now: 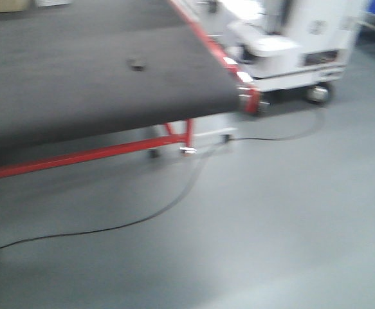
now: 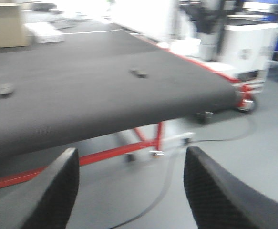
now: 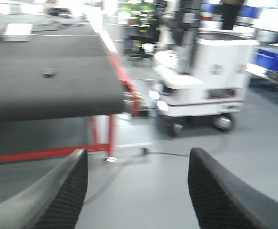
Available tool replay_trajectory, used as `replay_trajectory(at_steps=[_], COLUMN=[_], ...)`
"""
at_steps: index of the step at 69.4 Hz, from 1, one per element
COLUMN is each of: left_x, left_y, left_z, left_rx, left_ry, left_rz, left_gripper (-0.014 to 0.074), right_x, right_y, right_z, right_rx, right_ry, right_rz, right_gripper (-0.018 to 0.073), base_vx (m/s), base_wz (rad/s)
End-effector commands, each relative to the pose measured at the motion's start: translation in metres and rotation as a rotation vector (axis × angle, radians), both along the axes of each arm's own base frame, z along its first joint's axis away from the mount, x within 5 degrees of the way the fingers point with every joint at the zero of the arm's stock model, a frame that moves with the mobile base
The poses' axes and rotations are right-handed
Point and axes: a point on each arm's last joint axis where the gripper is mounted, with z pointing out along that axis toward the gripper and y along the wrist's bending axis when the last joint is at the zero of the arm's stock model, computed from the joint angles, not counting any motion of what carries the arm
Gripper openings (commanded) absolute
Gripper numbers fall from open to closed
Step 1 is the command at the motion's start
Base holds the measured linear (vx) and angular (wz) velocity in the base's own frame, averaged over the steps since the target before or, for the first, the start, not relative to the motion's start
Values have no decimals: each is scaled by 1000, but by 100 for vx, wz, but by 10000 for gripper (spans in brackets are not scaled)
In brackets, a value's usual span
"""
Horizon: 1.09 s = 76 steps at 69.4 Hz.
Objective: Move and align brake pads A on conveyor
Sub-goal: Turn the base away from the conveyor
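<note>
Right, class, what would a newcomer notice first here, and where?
The wide dark conveyor with its red frame fills the front view's upper left, one small brake pad lying on it. A white wheeled machine stands beyond its right end. The left gripper and right gripper hang open over the floor.

From here the wide, matte, dark grey-black conveyor belt (image 2: 81, 100) runs away from me, a red strip along its right edge and its rounded end hanging over a red frame. One small, flat, dark grey brake pad (image 2: 139, 73) lies on the belt towards that end. A second brake pad (image 2: 5, 89) lies well apart, over to the left. Blur hides their grooves.
</note>
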Motion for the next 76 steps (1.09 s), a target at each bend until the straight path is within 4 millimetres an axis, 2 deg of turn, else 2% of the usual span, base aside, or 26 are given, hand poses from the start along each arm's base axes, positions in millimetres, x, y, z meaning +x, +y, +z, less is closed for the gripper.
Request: replay_trajectory(at_steps=[1, 76], left_x=[1, 1], left_y=[0, 0], left_z=[14, 14], left_rx=[-19, -19], left_ry=[-89, -89], left_rz=[-3, -3], left_gripper=[461, 461], right_x=[1, 1], right_y=[0, 0], right_z=[15, 15], right_rx=[-11, -11], right_ry=[-86, -86], right_rz=[-8, -8], right_gripper=[435, 435], base_vx=[-16, -9], base_wz=[-92, -85])
